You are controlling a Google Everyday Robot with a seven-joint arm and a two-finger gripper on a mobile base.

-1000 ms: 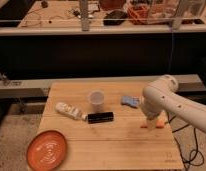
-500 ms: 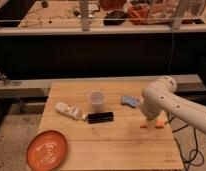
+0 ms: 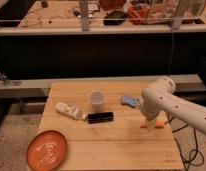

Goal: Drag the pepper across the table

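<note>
Pepper (image 3: 157,124), orange, sits on the wooden tabletop (image 3: 121,147) close to its right edge, partly hidden under the gripper (image 3: 149,120). The gripper is at the end of the white arm (image 3: 181,107), which reaches in from the right. Cannot tell whether the gripper is open or clamped on the pepper.

A blue object (image 3: 129,101) lies near the gripper, behind and to its left. A white cup (image 3: 97,99) stands upright at centre back, with a black oblong item (image 3: 100,117) just in front of it. A white bottle (image 3: 68,110) lies on its side by that item's left end. An orange plate (image 3: 46,149) sits at the front-left corner.

Open wood runs along the front from the plate to the right corner. Behind the tabletop is a dark gap, and above it a rail (image 3: 96,30) and a cluttered bench.
</note>
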